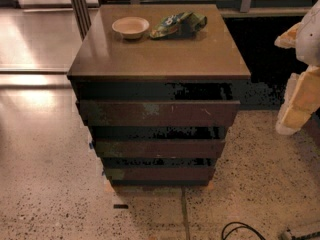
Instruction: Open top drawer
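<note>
The top drawer [157, 113] is the widest of three dark reddish-brown, handle-less fronts on a brown cabinet [159, 59]. It has pale scratches and a greenish smudge. Its front sits about flush with the cabinet, and no tray shows. Two narrower drawer fronts [159, 148] sit below it. My gripper [301, 96], a pale white and yellowish shape, is at the right edge of the view. It is higher than the top drawer, well to the right of the cabinet, and touches nothing.
A pale bowl [130, 27] and a green snack bag [177, 24] lie on the cabinet top. A metal post [79, 9] stands behind the left corner. A black cable [240, 229] lies on the speckled floor at the lower right.
</note>
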### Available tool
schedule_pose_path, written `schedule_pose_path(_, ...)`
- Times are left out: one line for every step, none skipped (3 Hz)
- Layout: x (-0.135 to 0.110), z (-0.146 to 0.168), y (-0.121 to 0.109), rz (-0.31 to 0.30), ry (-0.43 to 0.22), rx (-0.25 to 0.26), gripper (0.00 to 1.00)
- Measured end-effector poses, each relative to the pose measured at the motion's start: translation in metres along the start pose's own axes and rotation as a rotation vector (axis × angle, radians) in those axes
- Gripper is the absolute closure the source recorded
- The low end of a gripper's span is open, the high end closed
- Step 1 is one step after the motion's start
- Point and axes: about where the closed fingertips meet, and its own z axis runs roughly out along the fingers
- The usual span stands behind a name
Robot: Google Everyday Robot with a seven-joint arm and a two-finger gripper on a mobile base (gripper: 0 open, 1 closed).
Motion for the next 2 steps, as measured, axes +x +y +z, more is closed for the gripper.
schedule_pose_path(0.000, 0.000, 0.000, 0.000, 0.000, 0.000, 0.00)
schedule_pose_path(0.001, 0.012, 0.000, 0.005, -0.020, 0.014, 0.00)
